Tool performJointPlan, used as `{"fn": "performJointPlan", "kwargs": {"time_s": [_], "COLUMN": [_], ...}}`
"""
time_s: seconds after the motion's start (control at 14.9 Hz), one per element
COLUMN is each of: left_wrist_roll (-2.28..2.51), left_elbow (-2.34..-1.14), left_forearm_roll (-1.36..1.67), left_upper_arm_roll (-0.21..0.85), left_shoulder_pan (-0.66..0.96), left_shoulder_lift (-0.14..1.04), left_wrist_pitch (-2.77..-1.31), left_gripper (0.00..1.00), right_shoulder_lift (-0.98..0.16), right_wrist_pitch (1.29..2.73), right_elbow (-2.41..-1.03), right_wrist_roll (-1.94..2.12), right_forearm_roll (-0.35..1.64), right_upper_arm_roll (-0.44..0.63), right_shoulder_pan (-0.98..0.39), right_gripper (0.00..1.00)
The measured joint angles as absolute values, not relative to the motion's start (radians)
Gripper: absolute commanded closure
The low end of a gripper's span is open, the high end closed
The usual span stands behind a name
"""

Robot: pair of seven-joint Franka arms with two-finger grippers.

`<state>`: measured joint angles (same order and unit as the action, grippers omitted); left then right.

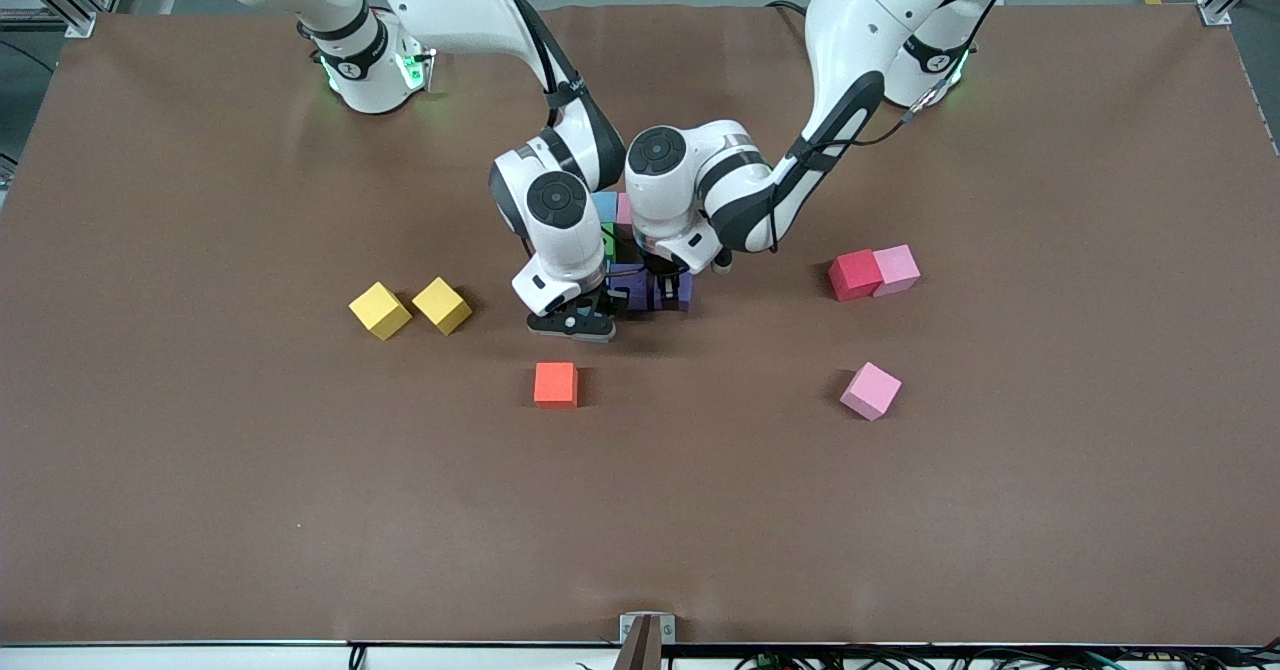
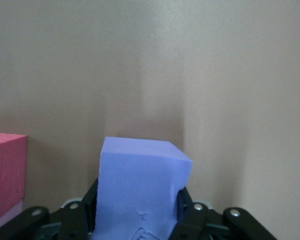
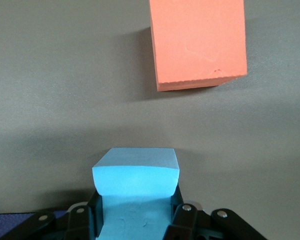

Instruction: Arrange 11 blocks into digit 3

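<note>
My left gripper (image 1: 668, 288) is shut on a purple block (image 2: 142, 185), low at the nearer edge of a cluster of touching blocks (image 1: 628, 280) mid-table. The arms hide most of the cluster; light blue (image 1: 605, 206), pinkish (image 1: 624, 210), green (image 1: 607, 240) and purple faces show. A red block (image 2: 5, 175) lies beside the held purple one. My right gripper (image 1: 572, 325) is shut on a light blue block (image 3: 136, 190), low beside the cluster toward the right arm's end. An orange block (image 1: 555, 384) lies nearer the camera, also in the right wrist view (image 3: 197, 42).
Two yellow cubes (image 1: 380, 310) (image 1: 442, 305) lie toward the right arm's end. A red block (image 1: 855, 275) touching a pink one (image 1: 897, 270) and a lone pink block (image 1: 870, 390) lie toward the left arm's end.
</note>
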<state>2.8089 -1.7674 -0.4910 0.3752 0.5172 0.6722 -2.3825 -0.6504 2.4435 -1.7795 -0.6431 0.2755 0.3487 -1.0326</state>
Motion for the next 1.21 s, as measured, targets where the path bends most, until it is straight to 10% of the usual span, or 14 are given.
{"fn": "performJointPlan", "kwargs": {"time_s": [1.01,1.08,1.14,1.21], "left_wrist_roll": [2.812,2.812,2.812,2.812], "left_elbow": [-1.749,-1.749,-1.749,-1.749], "left_forearm_roll": [-0.491,-0.491,-0.491,-0.491], "left_upper_arm_roll": [0.375,0.375,0.375,0.374], "left_shoulder_pan": [0.527,0.527,0.527,0.527], "left_shoulder_lift": [0.685,0.685,0.685,0.685], "left_wrist_pitch": [-2.383,-2.383,-2.383,-2.383], "left_gripper": [0.7,0.52,0.01,0.0], "right_shoulder_lift": [-0.65,-0.65,-0.651,-0.651], "right_wrist_pitch": [2.447,2.447,2.447,2.447], "right_elbow": [-1.779,-1.78,-1.78,-1.78], "right_wrist_roll": [-0.63,-0.62,-0.611,-0.602], "right_forearm_roll": [0.275,0.275,0.275,0.275], "right_upper_arm_roll": [0.347,0.348,0.349,0.35], "right_shoulder_pan": [-1.037,-1.037,-1.036,-1.034], "right_gripper": [0.95,0.95,0.95,0.95]}}
